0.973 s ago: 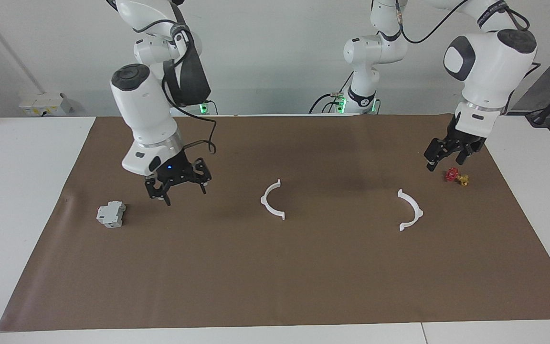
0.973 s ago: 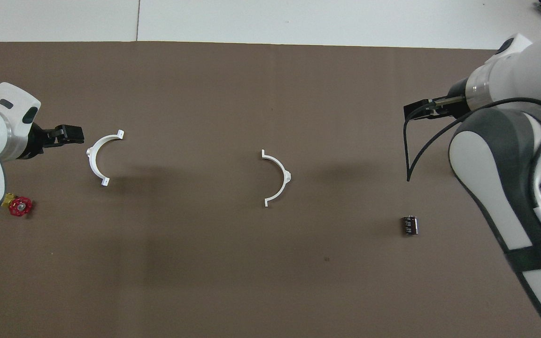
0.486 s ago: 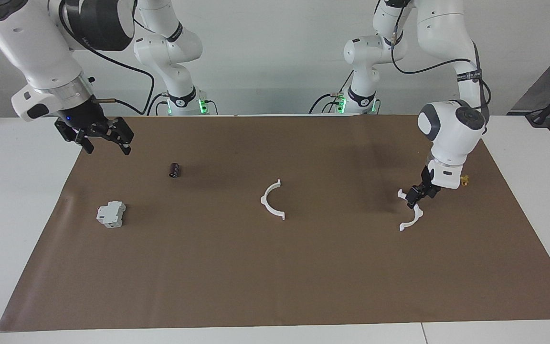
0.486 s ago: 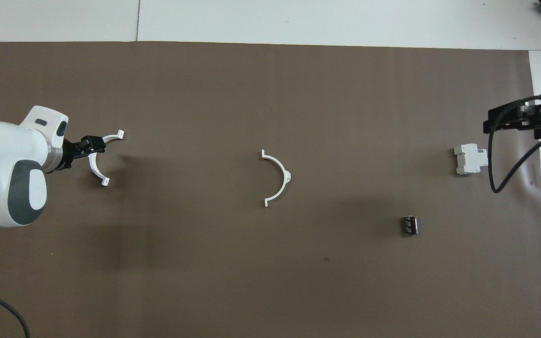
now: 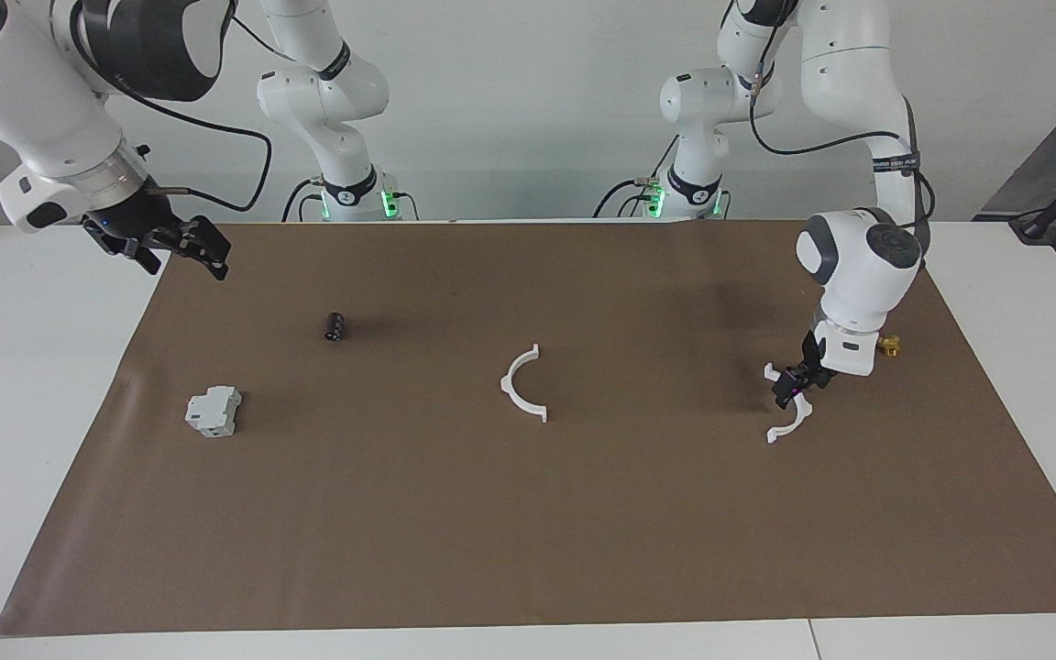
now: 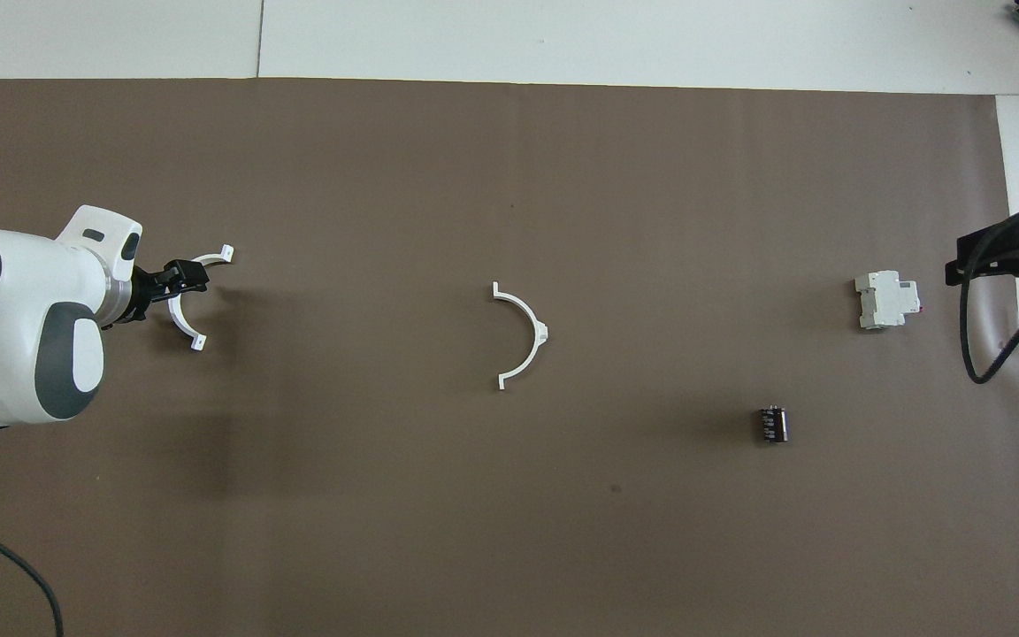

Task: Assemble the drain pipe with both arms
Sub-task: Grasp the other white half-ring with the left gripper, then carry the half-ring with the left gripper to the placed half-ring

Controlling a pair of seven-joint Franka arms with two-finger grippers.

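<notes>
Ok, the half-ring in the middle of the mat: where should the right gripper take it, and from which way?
Probably from straight above, fingers astride the thin band of the middle half-ring near its outer nub. It lies flat and alone on the mat, so only the narrow band offers a pinch. The right gripper waits open near the mat's edge.

The left arm reaches steeply down, its end effector point(image 5: 792, 389) low with fingers apart. The right arm's end effector point(image 5: 161, 246) hangs raised, fingers spread.

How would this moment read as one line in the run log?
left tool: open, down at end half-ring | right tool: open, waits over mat edge | middle half-ring: untouched | halves: apart
</notes>
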